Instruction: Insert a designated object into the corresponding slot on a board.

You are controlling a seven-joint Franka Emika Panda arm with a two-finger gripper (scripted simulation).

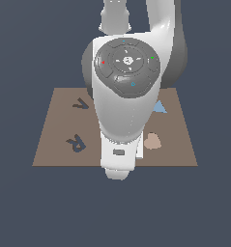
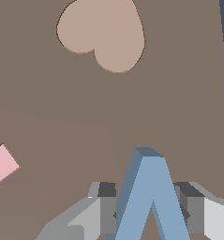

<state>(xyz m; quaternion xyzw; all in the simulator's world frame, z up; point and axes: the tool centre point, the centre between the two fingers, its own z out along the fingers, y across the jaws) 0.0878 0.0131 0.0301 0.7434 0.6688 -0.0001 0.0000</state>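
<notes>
The flat brown square board (image 1: 59, 144) is largely covered in the exterior view by the white robot arm (image 1: 124, 96). Two dark grey recesses are cut into it on the exterior view's left: a V-shaped slot (image 1: 80, 103) and an R-shaped recess (image 1: 76, 143). A tan heart-shaped piece (image 2: 104, 35) and a light-blue solid triangle (image 1: 160, 107) are seen on the board. The small flat light-blue letter V piece (image 2: 148, 201) is pinched between the jaws of the gripper (image 2: 148, 216). A pink piece (image 2: 1, 165) is partly visible.
</notes>
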